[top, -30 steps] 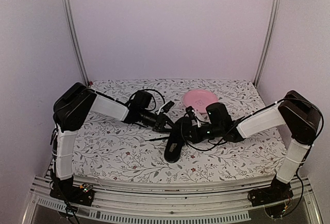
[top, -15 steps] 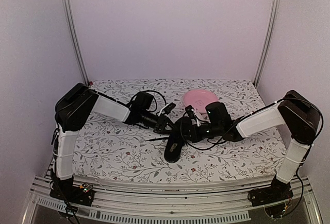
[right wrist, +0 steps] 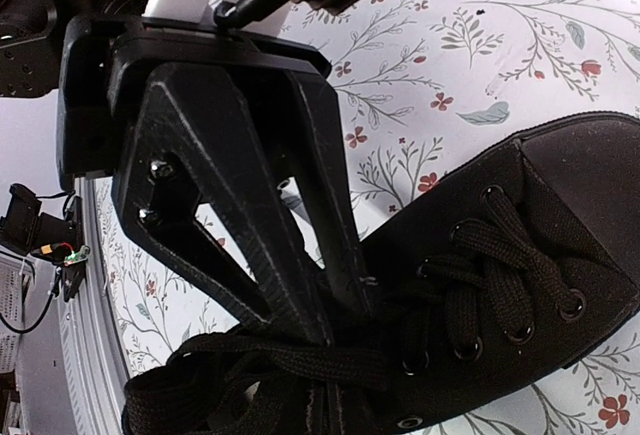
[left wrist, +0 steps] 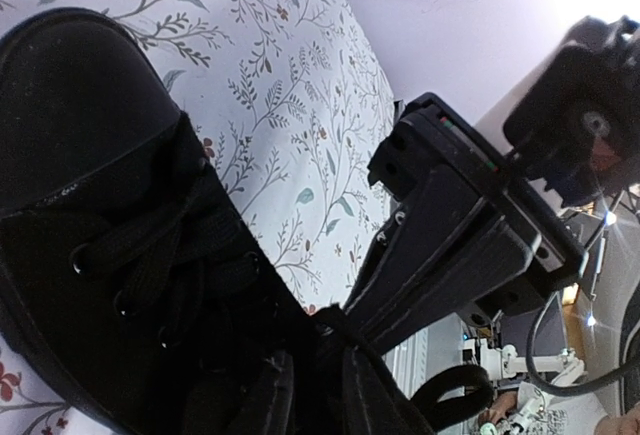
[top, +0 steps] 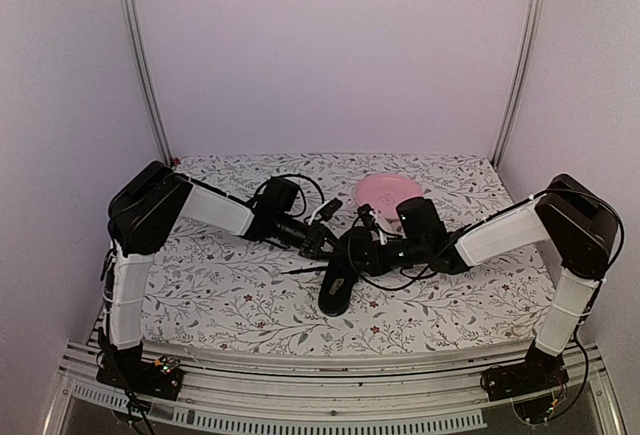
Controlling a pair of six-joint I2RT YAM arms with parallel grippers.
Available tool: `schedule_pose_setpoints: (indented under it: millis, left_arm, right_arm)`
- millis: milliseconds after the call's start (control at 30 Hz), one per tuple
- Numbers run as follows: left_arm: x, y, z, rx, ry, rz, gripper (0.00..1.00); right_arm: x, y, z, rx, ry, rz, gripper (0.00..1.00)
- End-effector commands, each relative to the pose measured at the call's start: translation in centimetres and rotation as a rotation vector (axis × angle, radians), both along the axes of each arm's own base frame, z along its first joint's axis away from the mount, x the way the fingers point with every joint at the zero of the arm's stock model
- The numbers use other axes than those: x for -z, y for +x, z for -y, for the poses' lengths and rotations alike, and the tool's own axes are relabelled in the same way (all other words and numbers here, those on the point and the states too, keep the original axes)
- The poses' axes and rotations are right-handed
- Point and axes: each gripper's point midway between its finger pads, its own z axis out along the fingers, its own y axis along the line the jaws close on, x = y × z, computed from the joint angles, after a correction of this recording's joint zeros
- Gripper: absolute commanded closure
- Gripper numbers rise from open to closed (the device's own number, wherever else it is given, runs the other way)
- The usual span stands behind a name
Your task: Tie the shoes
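The black shoe (top: 334, 290) lies on the flowered cloth at table centre, toe toward the back. It also shows in the left wrist view (left wrist: 90, 205) and the right wrist view (right wrist: 520, 255). My left gripper (top: 325, 243) and right gripper (top: 352, 252) meet over the shoe's laced top, almost touching. In the left wrist view my left gripper (left wrist: 318, 400) has its fingers part open at the black laces, with the right gripper's body (left wrist: 450, 245) just beyond. In the right wrist view my right gripper (right wrist: 350, 420) is pinched on a lace (right wrist: 290, 355) under the left gripper's body (right wrist: 230, 155).
A pink plate (top: 388, 192) sits behind the right arm at the back of the table. A lace loop (left wrist: 455, 395) hangs free beside the left fingers. Metal posts and walls close in the back and both sides.
My left gripper has shifted slightly right, toward the right gripper. The right arm has edged slightly left. The shoe has stayed where it was.
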Motion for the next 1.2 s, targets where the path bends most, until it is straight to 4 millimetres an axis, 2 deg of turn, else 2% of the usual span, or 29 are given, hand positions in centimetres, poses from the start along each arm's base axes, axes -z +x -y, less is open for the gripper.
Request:
schedule_pose_setpoints:
  millis: [0,100,233,633,833,967,1167]
  left_arm:
    - [0.2,-0.8,0.7,0.035,-0.008,-0.004,0.79]
    - [0.1,-0.8,0.7,0.038,-0.011,-0.002,0.7]
    - [0.1,-0.8,0.8,0.04,-0.013,-0.004,0.7]
    - [0.3,-0.9,0.6,0.04,-0.018,-0.016,0.99]
    - [-0.6,-0.4,0.2,0.007,-0.047,-0.002,1.0]
    - [-1.1,0.6,-0.5,-0.047,-0.044,0.021,1.0]
    - [-1.1,0.9,-0.8,-0.059,-0.049,0.017,1.0]
  right_arm:
    - [-0.1,0.4,-0.8,-0.002,0.01,0.0,0.97]
    - [-0.1,0.5,-0.8,-0.002,0.01,-0.002,0.97]
    - [0.0,0.6,-0.9,-0.002,0.009,-0.002,0.97]
    - [0.0,0.7,-0.7,0.009,0.004,0.001,0.97]
    - [-0.1,0.6,-0.4,0.017,0.001,0.005,0.97]
    - [-0.6,0.4,0.3,0.03,-0.002,0.023,0.85]
    - [-2.9,-0.4,2.3,0.05,0.013,0.08,0.56]
